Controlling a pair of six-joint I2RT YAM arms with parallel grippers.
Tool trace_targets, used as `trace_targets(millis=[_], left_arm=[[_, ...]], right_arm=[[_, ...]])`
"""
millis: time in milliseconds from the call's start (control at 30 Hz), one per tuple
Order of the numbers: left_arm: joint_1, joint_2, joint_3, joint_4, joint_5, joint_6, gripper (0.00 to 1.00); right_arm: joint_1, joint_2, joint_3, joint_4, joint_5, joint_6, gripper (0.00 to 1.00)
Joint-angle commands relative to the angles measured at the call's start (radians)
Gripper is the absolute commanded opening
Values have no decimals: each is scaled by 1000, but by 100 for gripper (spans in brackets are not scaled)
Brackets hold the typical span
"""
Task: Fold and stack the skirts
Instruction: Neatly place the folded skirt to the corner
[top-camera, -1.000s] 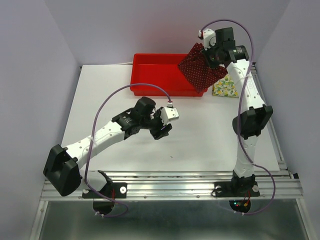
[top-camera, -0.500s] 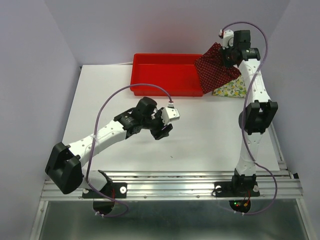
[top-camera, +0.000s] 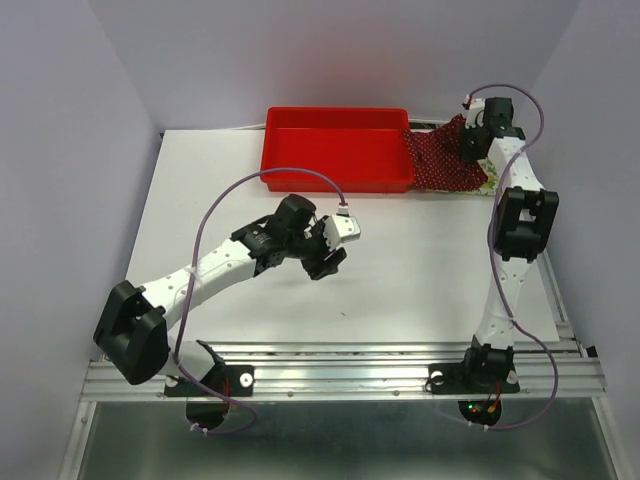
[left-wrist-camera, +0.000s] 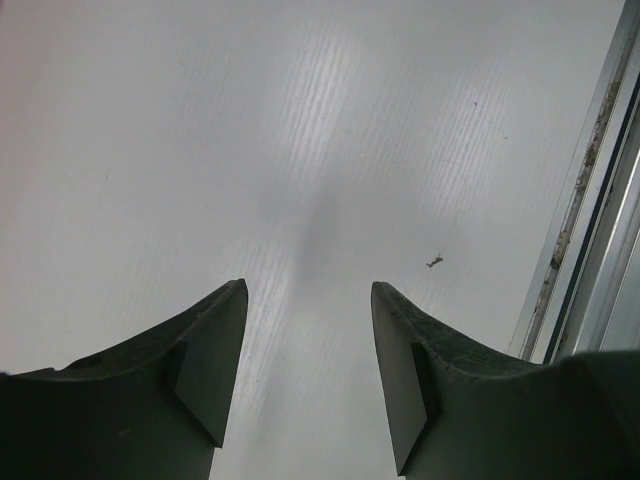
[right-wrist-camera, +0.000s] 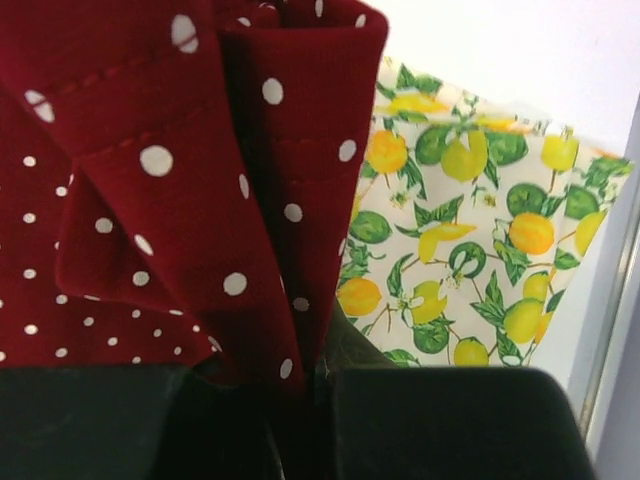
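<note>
Right wrist view: the right end effector pinches the folded dark red skirt, with the lemon skirt just beyond it. The dark red skirt still has to be lowered onto the lemon one before the release. Spread and empty is the left end effector.

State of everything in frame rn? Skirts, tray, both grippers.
left gripper, open, holding nothing
right gripper, shut on dark red dotted skirt
dark red dotted skirt, bunched, overlapping lemon skirt
lemon skirt, lying flat, partly covered
red tray, upright, nothing in it
</note>
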Motion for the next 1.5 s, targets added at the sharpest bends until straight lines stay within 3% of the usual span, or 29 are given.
trace_targets(millis=[0,300,600,867,933,1000,1033,1067,1200,1333,1467], left_arm=[[2,-14,11,15,1,-9,64],[4,-5,15,-2,-9,-6,64],[4,-17,-5,-2,-16,-11,64],[8,5,-3,1,-16,-11,64],[8,10,1,-3,-16,-11,64],[8,16,7,-6,-19,-11,65],[10,19,10,-12,-19,-11,65],[10,21,12,-12,-19,-11,65],[13,13,12,-18,-26,-14,67],[30,-1,12,-9,-28,-29,68],[83,-42,12,9,-19,-63,82]], right_arm=[[-43,5,-94,232,-10,45,1],[-61,37,-72,269,-94,96,1],[-118,-107,-151,329,-188,197,1],[-164,-21,-148,315,-234,165,2],[-164,35,-135,306,-235,133,9],[-164,80,-96,272,-238,117,22],[-164,123,-80,258,-237,111,45],[-164,138,-66,248,-234,110,61],[-164,151,-38,237,-194,128,100],[-164,114,0,237,-148,134,100],[-164,45,39,222,-97,126,100]])
